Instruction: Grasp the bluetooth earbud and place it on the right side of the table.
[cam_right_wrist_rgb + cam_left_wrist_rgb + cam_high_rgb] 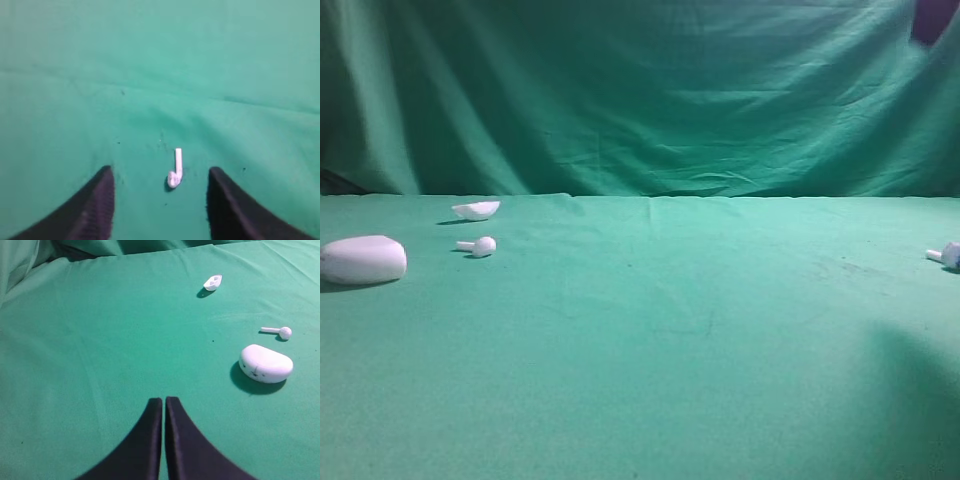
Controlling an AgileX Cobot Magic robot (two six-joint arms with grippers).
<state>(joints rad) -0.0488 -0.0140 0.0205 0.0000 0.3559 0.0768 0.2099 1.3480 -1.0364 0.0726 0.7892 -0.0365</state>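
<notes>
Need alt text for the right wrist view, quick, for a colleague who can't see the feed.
A small white bluetooth earbud lies on the green table, stem pointing away from the camera, between the open jaws of the right gripper and touching neither. The two dark fingertips frame the bottom of the view; nothing else is visible but creased cloth.

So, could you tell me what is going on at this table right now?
The open right gripper hangs above a tiny white plastic earbud lying on the right side of the green cloth table, touching nothing. The left gripper is shut and empty. On the left lie a second white earbud, a large white oval case and a white half-shell lid.
</notes>
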